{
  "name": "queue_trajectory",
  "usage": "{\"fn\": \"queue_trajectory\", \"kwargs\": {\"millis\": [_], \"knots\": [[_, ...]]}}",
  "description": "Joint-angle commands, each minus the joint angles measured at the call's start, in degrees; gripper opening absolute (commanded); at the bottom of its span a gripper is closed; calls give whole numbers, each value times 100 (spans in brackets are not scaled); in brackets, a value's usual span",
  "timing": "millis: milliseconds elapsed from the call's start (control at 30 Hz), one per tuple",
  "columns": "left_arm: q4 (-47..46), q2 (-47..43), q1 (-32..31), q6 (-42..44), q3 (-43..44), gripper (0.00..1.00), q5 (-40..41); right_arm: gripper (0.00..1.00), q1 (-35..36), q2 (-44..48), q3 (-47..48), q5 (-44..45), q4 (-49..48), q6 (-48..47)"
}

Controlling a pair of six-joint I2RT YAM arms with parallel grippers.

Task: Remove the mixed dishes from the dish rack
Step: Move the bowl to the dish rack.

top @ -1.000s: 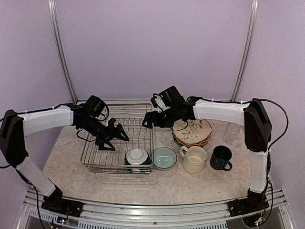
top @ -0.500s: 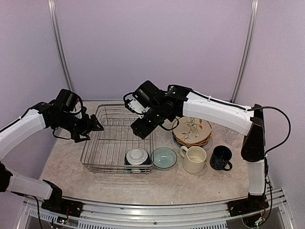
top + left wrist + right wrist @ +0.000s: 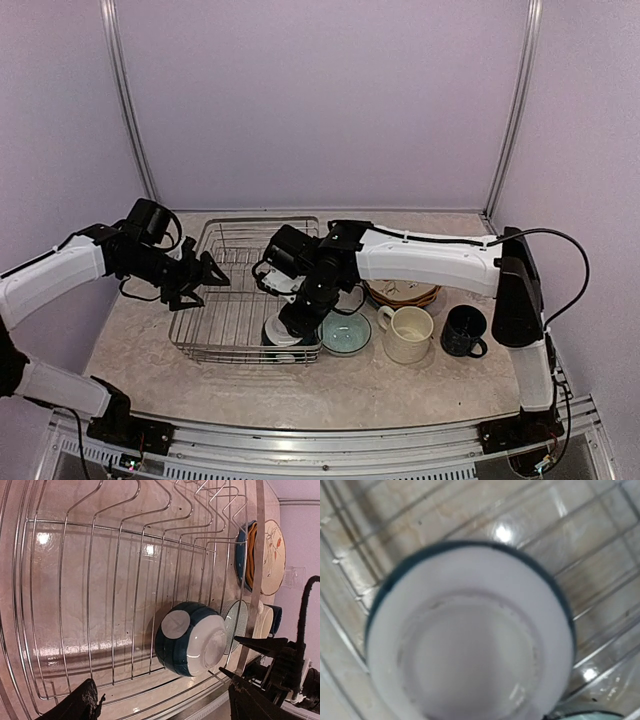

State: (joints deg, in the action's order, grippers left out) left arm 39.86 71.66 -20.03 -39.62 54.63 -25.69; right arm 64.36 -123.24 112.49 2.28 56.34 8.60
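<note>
Here the right arm is stretched leftward across the dish rack (image 3: 240,352), its tool (image 3: 298,318) poised just over the dark white-lined bowl (image 3: 192,640) in the near right corner; its grip part open. The left tool (image 3: 212,288) is held spread at the rack's left rim

The dish rack (image 3: 240,300) is seen on the worktop (image 3: 140,335). The dark white-lined bowl (image 3: 277,333) sits at its 5 o'clock corner, partly covered by the right pincer (image 3: 300,315) just above it. The left pincer (image 3: 208,285), fingers spread, is held over the rack's 9 o'clock side. Toward 3 o'clock, outside the rack, the teal bowl (image 3: 347,333), cream mug (image 3: 408,334) and navy mug (image 3: 463,331) are lined up. Stacked plates (image 3: 410,293) lie at 12 o'clock of the cream mug.
</note>
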Motion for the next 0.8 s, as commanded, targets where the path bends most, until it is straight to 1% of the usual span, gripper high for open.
{"fn": "queue_trajectory", "kwargs": {"millis": [0, 133, 200, 300, 367, 433, 500, 600, 667, 767], "knots": [[-113, -151, -29, -8, -65, 85, -117, 46, 17, -311, -242, 213, -702, 346], [63, -431, -27, -23, -122, 84, 141, 42, -108, -667, -203, 477, -1616, 521], [72, -596, -31, -93, -228, 83, 266, 42, -236, -853, -52, 487, -2129, 651], [-108, -801, -40, -257, -439, 82, 153, 42, -421, -1098, 660, 14, -2306, 879], [-275, -782, -53, -321, -504, 84, 52, 49, -438, -922, 660, -168, -2422, 1006], [-465, -536, -81, -319, -444, 84, 1, 56, -467, -577, 282, -219, -2609, 1290], [-659, -241, -112, -320, -333, 82, 33, 68, -542, -217, -163, -391, -2849, 1777], [-860, 297, -120, -257, -46, 77, 45, 83, -675, 59, -775, -814, -3470, 2534], [-809, 650, -110, -201, 239, 70, 135, 86, -735, 78, -1060, -1123, -4009, 3010], [-483, 1158, -126, -59, 622, 66, 469, 88, -773, -188, -977, -1477, -4359, 3615]]}}
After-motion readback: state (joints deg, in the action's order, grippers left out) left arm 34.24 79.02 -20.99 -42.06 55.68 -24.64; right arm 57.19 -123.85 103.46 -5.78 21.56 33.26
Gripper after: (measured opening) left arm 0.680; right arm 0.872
